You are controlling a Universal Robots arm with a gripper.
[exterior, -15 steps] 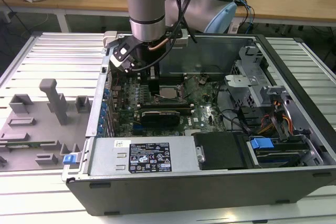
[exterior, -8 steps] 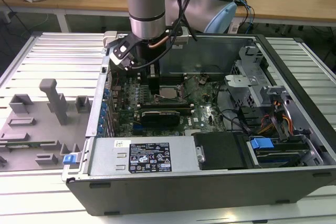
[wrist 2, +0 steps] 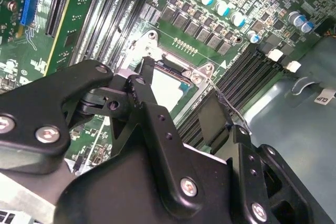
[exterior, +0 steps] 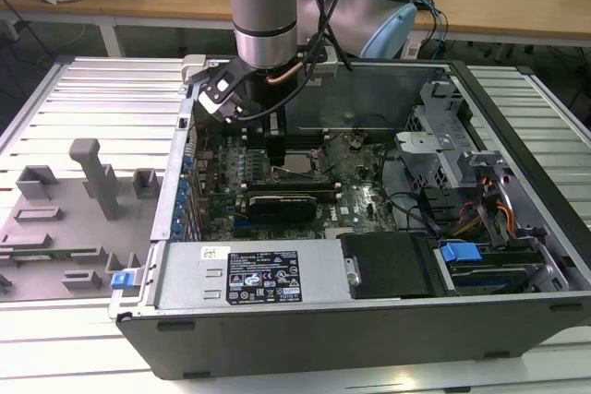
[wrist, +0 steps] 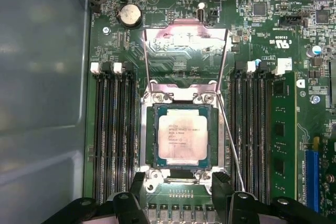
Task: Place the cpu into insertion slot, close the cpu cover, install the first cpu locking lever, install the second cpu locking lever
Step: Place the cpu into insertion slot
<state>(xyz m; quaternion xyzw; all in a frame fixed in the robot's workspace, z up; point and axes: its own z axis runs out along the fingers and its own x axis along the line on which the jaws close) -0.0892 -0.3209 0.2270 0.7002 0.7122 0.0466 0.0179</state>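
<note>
CPU (wrist: 184,139) lies flat in the insertion slot (wrist: 149,140), pale silvery-beige face up w/ fine print, edges square to the dark frame. In the exterior view it's the small pale square (exterior: 297,165) mid-board inside the open PC case (exterior: 369,320).

CPU cover (wrist: 185,39) stands flipped up off the slot, on the side away from me, its shiny plate catching a pinkish glare. Thin wire levers run along both its sides. One more lever wire (wrist: 231,145) slants from the slot's corner down toward one of my fingers (wrist: 221,182).

My jaws are spread w/ nothing btw them, one finger near each corner of the slot's near edge, hovering over the green board (wrist: 126,51).

Room: black memory slots (wrist: 110,140) flank the slot close on both sides, w/ a green memory stick (wrist: 278,129) further out on one side. The grey case wall (wrist: 42,103) lies beyond the other bank. Straight above the CPU face it's open.
</note>
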